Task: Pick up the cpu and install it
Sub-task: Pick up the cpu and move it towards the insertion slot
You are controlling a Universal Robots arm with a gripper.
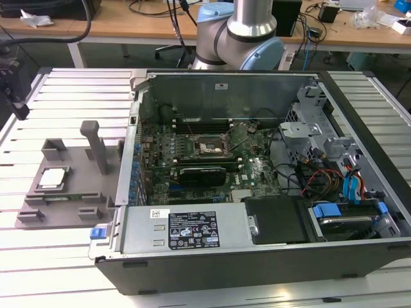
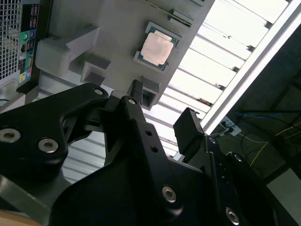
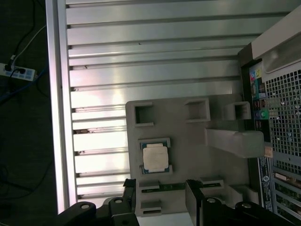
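The cpu [image 1: 52, 178] is a small silver-topped square chip lying flat in a recess of a grey fixture plate [image 1: 70, 199], on the slatted table at the exterior view's left of the computer case [image 1: 257, 256]. It also shows in both wrist views [image 2: 156, 48] [image 3: 155, 157]. My gripper [image 3: 161, 188] [image 2: 162, 103] hovers above the fixture, short of the chip and apart from it. Its black fingers [image 3: 130, 186] are open with nothing between them. In the exterior view the gripper's dark body [image 1: 14, 90] hangs at the far left edge.
Inside the open case lie the dark socket frame [image 1: 209, 147] on the green board and a long black card [image 1: 202, 174] just in front of it. An upright grey post [image 1: 96, 144] rises from the fixture beside the chip. Cables and drive bays fill the case's right side.
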